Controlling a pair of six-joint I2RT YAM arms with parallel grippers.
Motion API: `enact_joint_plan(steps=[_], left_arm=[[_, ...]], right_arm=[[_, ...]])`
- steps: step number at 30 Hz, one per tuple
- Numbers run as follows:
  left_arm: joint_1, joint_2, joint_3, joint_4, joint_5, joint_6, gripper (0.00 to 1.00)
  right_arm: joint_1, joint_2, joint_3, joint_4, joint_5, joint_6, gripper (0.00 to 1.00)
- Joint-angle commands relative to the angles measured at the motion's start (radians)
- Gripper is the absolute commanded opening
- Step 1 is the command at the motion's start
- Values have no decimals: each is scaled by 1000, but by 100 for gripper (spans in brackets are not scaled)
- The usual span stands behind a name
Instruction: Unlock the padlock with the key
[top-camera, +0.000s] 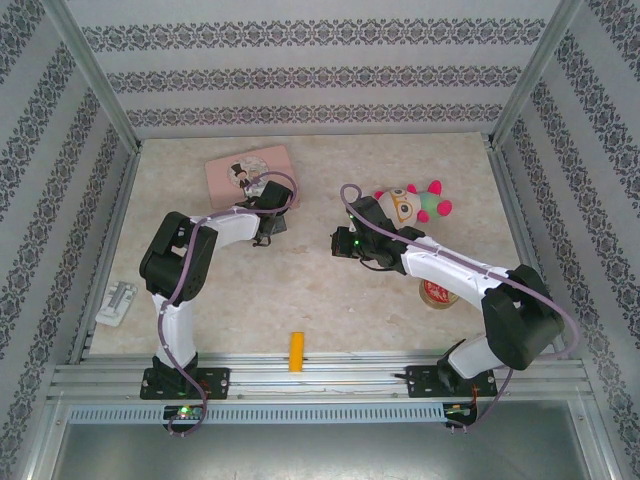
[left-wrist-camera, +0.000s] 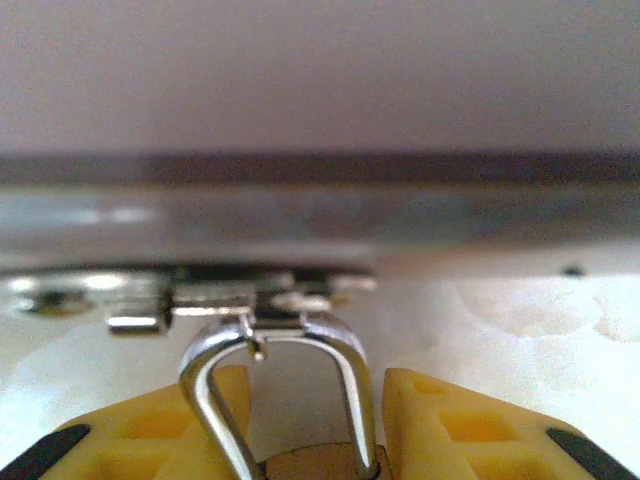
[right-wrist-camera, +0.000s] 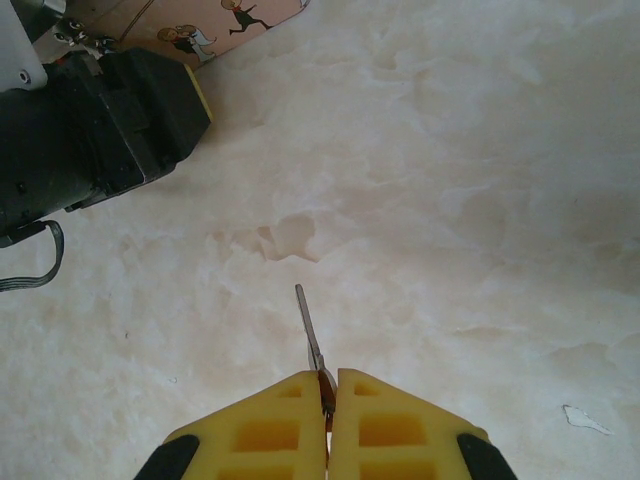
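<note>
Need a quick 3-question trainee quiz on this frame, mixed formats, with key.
1. True or false: the right gripper is shut on the key.
2. What does the left gripper hold? A) padlock B) key C) nothing
3. Fill in: the tin lies nearest the ___ gripper.
Key: 1 true; 2 A; 3 right.

The padlock (left-wrist-camera: 312, 465) is cut by the bottom edge; the right end effector (right-wrist-camera: 328, 385) hides the key (right-wrist-camera: 309, 332) head.
</note>
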Motion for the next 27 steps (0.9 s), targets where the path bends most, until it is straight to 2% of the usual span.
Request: enact_joint_plan(steps=[1, 4, 10, 18, 27], left_arm=[[13, 13, -11, 5, 13, -1, 34], [13, 12, -12, 12, 30, 7, 25], [13, 4, -16, 15, 58, 16, 15], [12, -52, -67, 59, 189, -23, 12], [-37, -146, -180, 151, 323, -158, 13]], right_arm=[[8, 12, 24, 13, -7, 6, 0], [6, 13, 21, 16, -5, 10, 0], [7, 8, 10, 19, -2, 14, 0], [7, 0, -25, 21, 9, 17, 0], [16, -27, -137, 106, 27, 21, 0]])
